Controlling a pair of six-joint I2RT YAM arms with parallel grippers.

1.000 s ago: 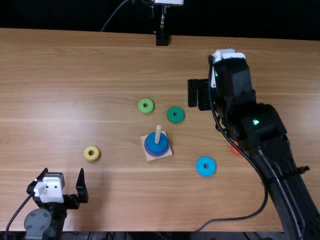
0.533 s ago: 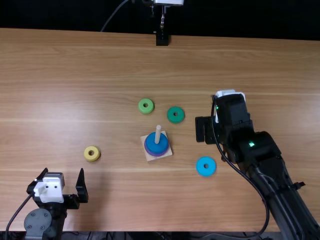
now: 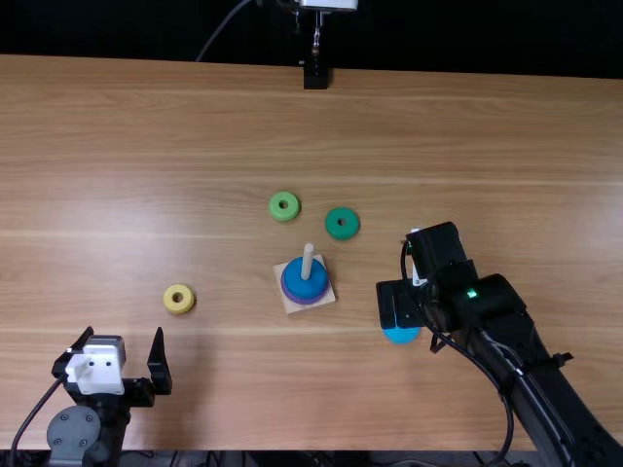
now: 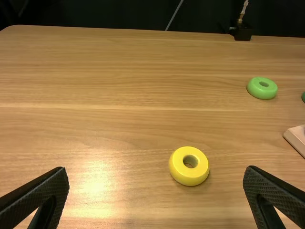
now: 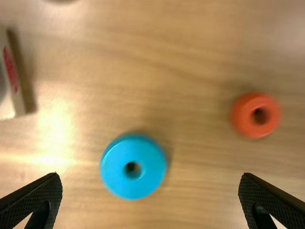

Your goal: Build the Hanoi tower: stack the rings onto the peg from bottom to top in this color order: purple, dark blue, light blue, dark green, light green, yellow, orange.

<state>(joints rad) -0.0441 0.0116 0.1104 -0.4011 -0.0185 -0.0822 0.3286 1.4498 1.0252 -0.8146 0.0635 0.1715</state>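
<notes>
In the top view my left gripper (image 3: pixel 119 368) rests open at the lower left, and my right gripper (image 3: pixel 396 305) hangs over the light blue ring (image 3: pixel 401 335), partly covering it. The left wrist view has my left gripper (image 4: pixel 156 195) wide apart, with the yellow ring (image 4: pixel 189 166) beyond it. In the right wrist view my right gripper (image 5: pixel 150 198) is open and holds nothing; the light blue ring (image 5: pixel 134 166) and orange ring (image 5: pixel 256 115) lie below it. The dark blue ring (image 3: pixel 303 282) sits over the purple ring (image 3: pixel 305 300) on the peg (image 3: pixel 308 261).
The light green ring (image 3: pixel 284 206) and dark green ring (image 3: pixel 342 223) lie beyond the peg's wooden base (image 3: pixel 294 307). A black stand (image 3: pixel 315 74) is at the table's far edge. The right arm spans the lower right.
My right gripper has come back toward the table's near edge, from beside the dark green ring to over the light blue ring. The left arm has kept still.
</notes>
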